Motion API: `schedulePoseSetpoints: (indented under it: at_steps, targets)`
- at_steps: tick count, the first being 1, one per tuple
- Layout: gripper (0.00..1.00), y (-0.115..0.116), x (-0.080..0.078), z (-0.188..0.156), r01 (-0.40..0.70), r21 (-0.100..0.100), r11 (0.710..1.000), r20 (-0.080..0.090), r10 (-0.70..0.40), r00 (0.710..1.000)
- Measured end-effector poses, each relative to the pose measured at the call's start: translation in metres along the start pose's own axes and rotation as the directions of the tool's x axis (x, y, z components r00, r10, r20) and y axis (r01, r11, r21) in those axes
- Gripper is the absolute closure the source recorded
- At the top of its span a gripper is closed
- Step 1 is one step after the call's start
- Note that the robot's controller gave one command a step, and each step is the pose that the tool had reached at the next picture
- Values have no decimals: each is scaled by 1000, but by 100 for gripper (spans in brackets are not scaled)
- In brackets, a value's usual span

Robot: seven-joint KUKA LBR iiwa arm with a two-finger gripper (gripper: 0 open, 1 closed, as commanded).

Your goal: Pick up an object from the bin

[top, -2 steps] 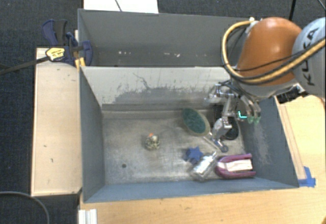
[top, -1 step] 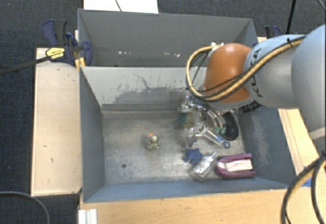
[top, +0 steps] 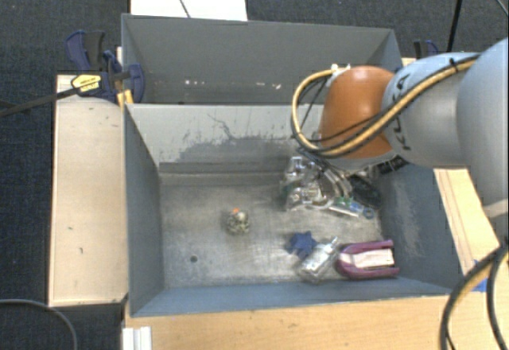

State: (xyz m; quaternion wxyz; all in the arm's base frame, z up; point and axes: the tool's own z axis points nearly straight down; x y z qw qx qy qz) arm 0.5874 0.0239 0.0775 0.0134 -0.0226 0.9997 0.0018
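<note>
My gripper (top: 305,184) is low in the bin's right half, near the back wall, under the arm's orange cover. Just to its right, almost touching it, lies a small cluster of thin things (top: 350,206), one white and green, beside a dark piece (top: 368,194). In front of the gripper a small blue thing (top: 301,243) rests on the floor, with a crumpled silvery wrapper (top: 318,261) next to it.
A maroon and white stapler-like thing (top: 367,258) lies by the front right wall. A small round greenish ball (top: 236,220) sits alone in the middle of the floor. The arm reaches in over the right rim.
</note>
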Motion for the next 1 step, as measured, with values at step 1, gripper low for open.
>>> schedulePoseSetpoints:
  at_steps: [1]
  targets:
    - [100, 6, -4, -142, 12, 3, 1000, -16, -12, 1000]
